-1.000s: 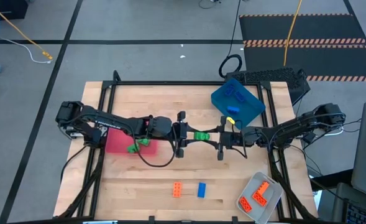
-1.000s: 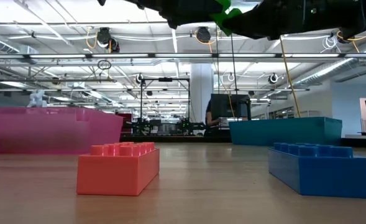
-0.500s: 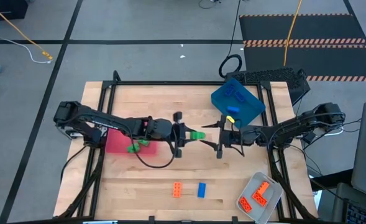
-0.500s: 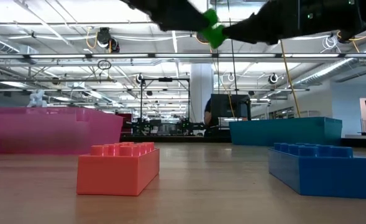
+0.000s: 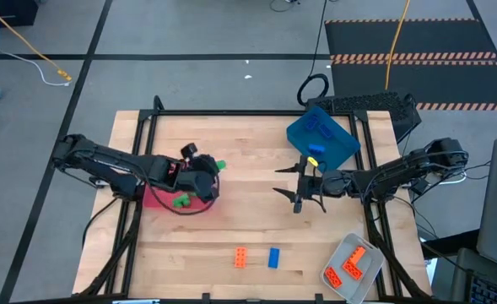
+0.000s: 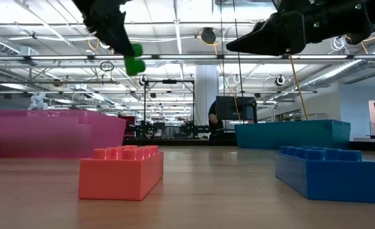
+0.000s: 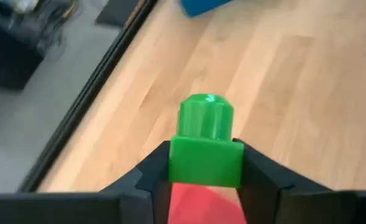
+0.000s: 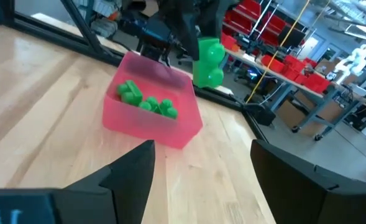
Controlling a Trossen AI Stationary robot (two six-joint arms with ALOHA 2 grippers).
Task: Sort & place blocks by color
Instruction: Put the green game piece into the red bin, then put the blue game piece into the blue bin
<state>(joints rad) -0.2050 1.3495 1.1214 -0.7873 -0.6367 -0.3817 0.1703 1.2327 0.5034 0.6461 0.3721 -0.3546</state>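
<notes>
My left gripper point(image 5: 212, 168) is shut on a green block point(image 5: 219, 165), which it holds in the air over the far right corner of the red tray point(image 5: 157, 198). In the low view the block point(image 6: 134, 62) hangs high above the table. Several green blocks point(image 8: 146, 99) lie inside the red tray point(image 8: 151, 127). My right gripper point(image 5: 283, 181) is open and holds nothing, hovering over the table's middle, right of the block. An orange block point(image 5: 240, 257) and a blue block point(image 5: 274, 257) lie flat near the table's near edge. My left gripper pinches the green block point(image 7: 205, 155) between its two fingers point(image 7: 150, 177), one on each opposite side wall. The block's stud point(image 7: 206, 117) points forward, away from the gripper. In the low view the fingers slant down to the block, which is lifted clear of everything.
The blue tray point(image 5: 322, 139) with blue blocks sits at the far right. The clear-grey tray point(image 5: 352, 268) with orange blocks sits at the near right corner. Bare wood lies between the trays. In the low view the orange block point(image 6: 120, 172) and blue block point(image 6: 327, 173) stand close to the camera.
Both grippers met at the green block over the table's middle. My right gripper opened, let go and stayed in place. My left gripper kept the block, carried it toward the table's left to the red tray's far right corner, and turned its wrist.
</notes>
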